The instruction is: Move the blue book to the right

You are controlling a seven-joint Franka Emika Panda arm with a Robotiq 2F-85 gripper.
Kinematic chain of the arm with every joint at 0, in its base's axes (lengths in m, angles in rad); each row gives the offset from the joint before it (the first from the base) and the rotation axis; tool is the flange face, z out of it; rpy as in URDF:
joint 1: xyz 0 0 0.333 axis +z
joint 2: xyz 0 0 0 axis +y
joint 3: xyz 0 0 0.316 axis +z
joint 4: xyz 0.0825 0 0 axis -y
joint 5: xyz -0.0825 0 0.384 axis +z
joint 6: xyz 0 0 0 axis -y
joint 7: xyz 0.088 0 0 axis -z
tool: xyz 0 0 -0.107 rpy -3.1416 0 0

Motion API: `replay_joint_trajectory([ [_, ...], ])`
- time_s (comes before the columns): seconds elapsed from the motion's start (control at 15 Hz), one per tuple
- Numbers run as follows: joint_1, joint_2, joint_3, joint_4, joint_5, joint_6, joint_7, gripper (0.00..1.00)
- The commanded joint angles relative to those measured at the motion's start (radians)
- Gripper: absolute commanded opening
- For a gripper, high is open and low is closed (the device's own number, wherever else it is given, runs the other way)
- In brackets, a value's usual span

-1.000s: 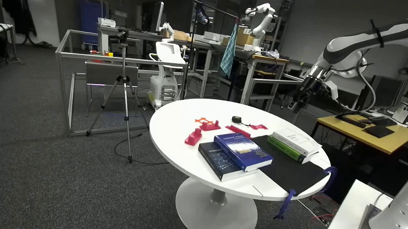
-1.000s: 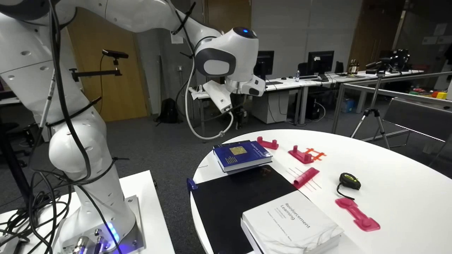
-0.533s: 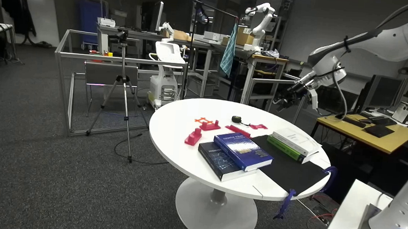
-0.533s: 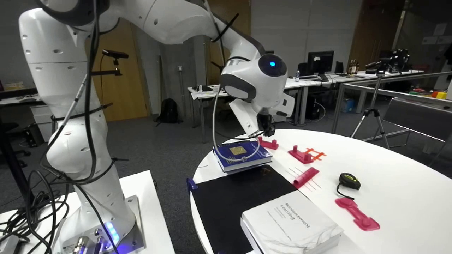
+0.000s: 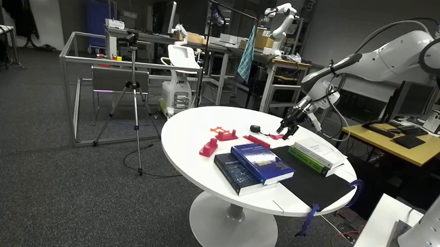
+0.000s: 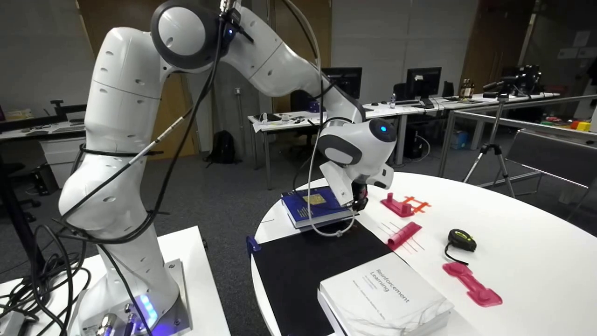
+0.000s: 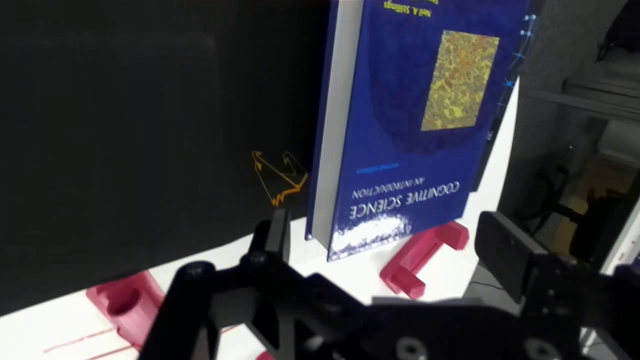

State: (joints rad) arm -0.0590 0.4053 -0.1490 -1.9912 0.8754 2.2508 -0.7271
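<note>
The blue book (image 5: 262,162) lies flat and askew on top of a dark navy book (image 5: 232,170), with bare table around their far end. Its cover (image 7: 400,150) fills the upper middle of the wrist view, title end nearest me. My gripper (image 5: 281,135) hangs tilted above the table, past the book in that exterior view. Wide apart stand its two fingers, and the gap of the gripper (image 7: 383,225) holds nothing. The book's title end appears between the fingertips in the wrist view, but no contact shows. Part of the book (image 6: 295,203) is behind the arm's cable.
A black mat (image 6: 289,270) borders the books. On it a white book (image 5: 317,150) rests on a green book (image 5: 305,161). Pink parts (image 7: 415,260) and a tape measure (image 6: 461,239) lie about. A blue clamp (image 5: 307,220) grips the table edge.
The arm has swung in over the table and lowered, bringing the gripper down close to the books. The books have not moved.
</note>
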Motion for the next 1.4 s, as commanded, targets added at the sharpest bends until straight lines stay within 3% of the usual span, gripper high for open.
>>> replay_joint_trajectory([
  [0.0,-0.049,0.014,0.017,0.067,-0.207,-0.180,0.197,1.00],
  [0.07,-0.058,0.025,0.059,0.025,-0.143,-0.056,0.117,1.00],
  [0.2,-0.072,0.025,0.059,0.047,-0.202,-0.124,0.176,1.00],
  [0.67,-0.100,0.029,0.085,0.051,-0.216,-0.128,0.177,1.00],
  [1.0,-0.183,0.089,0.139,0.089,-0.009,-0.179,0.133,1.00],
  [1.33,-0.223,0.169,0.129,0.128,0.127,-0.233,0.062,1.00],
])
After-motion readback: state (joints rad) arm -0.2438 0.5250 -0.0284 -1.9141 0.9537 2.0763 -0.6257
